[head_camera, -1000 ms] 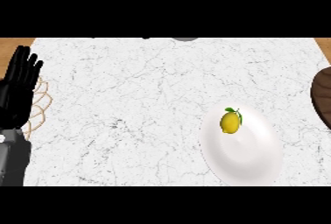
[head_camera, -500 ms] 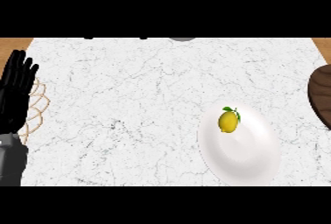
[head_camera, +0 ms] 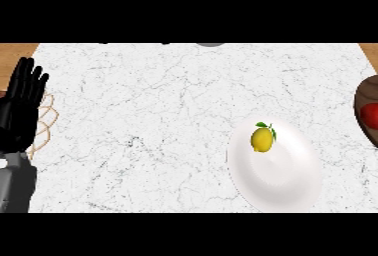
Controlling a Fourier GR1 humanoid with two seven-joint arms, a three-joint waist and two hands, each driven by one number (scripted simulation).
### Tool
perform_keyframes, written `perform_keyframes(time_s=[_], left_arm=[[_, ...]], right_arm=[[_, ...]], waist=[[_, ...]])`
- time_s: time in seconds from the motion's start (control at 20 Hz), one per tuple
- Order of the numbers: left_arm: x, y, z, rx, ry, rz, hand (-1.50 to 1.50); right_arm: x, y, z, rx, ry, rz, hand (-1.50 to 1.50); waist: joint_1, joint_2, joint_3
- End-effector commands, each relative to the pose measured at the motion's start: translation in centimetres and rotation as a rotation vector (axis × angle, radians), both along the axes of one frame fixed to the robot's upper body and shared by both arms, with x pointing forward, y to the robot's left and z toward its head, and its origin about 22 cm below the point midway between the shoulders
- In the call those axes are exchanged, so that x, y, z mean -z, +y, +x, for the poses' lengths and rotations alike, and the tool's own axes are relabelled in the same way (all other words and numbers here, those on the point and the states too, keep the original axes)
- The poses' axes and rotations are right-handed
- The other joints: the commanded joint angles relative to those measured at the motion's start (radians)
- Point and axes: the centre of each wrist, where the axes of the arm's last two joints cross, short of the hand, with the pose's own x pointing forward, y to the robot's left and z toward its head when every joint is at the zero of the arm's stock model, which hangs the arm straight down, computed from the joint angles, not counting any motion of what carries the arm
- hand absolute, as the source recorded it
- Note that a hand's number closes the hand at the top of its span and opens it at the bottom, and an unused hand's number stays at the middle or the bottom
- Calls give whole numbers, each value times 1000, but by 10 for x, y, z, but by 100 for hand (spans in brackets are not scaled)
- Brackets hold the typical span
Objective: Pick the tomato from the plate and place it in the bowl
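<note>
One white plate (head_camera: 275,170) seen, one yellow fruit (head_camera: 261,139) on it; one dark bowl (head_camera: 365,107) at right edge; left hand (head_camera: 20,111) spread; white marble counter (head_camera: 148,110).

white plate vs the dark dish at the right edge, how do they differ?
The white plate is pale and wholly in view; the dark dish is brown and cut off by the right edge. The plate carries a yellow fruit with a green leaf; the dish shows something red. Both sit on the marble counter.
</note>
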Motion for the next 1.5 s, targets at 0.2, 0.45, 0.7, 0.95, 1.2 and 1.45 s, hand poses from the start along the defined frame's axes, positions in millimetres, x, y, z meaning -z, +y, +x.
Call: perform_keyframes(time_s=[0.2,0.45,0.7,0.95,1.2,1.45], left_arm=[[2,1,-5,-5,-3,3,0],[-3,-4,12,-10,-1,7,0],[-2,4,1,6,4,-10,0],[-2,14,-4,3,1,-2,0],[-1,14,4,-7,-8,11,0],[1,18,-1,-12,3,-5,0]], right_arm=[[44,-4,-5,42,-210,266,-150],[32,-26,-12,180,-437,285,-150],[-16,-78,-43,324,-522,338,-150],[-9,-118,-95,403,-585,402,-150],[-12,-142,-140,394,-614,461,-150],[-14,-157,-179,379,-614,477,-150]], waist=[[-6,-1,1],[-15,2,1],[-10,0,1],[-1,4,3],[-5,9,6],[-4,8,9]])
